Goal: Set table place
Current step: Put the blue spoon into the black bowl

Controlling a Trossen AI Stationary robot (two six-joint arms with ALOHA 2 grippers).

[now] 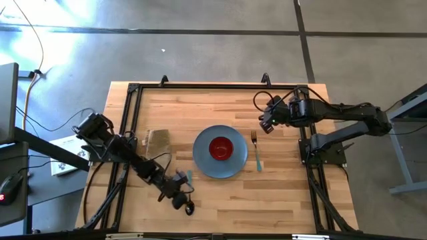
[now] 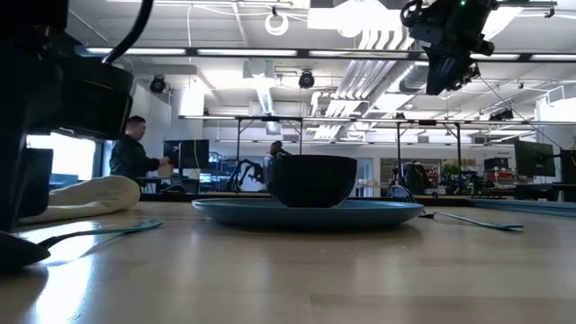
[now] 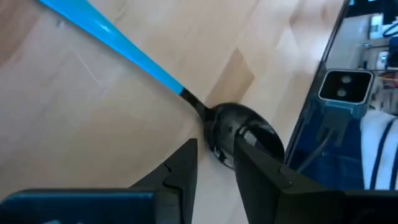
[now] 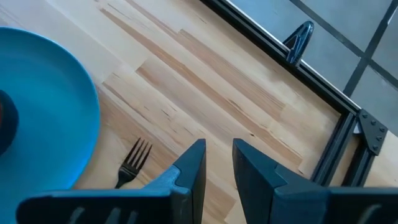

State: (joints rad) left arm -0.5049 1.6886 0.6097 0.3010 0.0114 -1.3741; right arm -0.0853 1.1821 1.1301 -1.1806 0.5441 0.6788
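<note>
A blue-grey plate point(image 1: 220, 163) lies mid-table with a red bowl point(image 1: 221, 148) on it. A teal-handled fork point(image 1: 256, 152) lies flat just right of the plate, tines toward the far edge. A teal-handled spoon point(image 1: 189, 179) lies near the front edge, left of the plate, its bowl point(image 3: 258, 127) toward the near edge. My left gripper point(image 3: 216, 149) is low over the spoon's bowl, with a narrow gap between its fingers. My right gripper point(image 4: 219, 155) hangs above the table beyond the fork, narrowly open and empty. My left gripper points down at the spoon's bowl end point(image 3: 217, 140), which shows in the gap between the fingers. One fingertip point(image 3: 249, 155) stands in front of the bowl, the other point(image 3: 186, 158) beside its rim. I cannot tell whether they touch it. The spoon lies on the table.
A tan folded cloth point(image 1: 157, 141) lies left of the plate. A black rail frame point(image 1: 130, 120) edges the tabletop. Bare wood shows at the far side point(image 1: 200, 103) and front right point(image 1: 280, 200). A person point(image 2: 135, 148) stands in the room behind.
</note>
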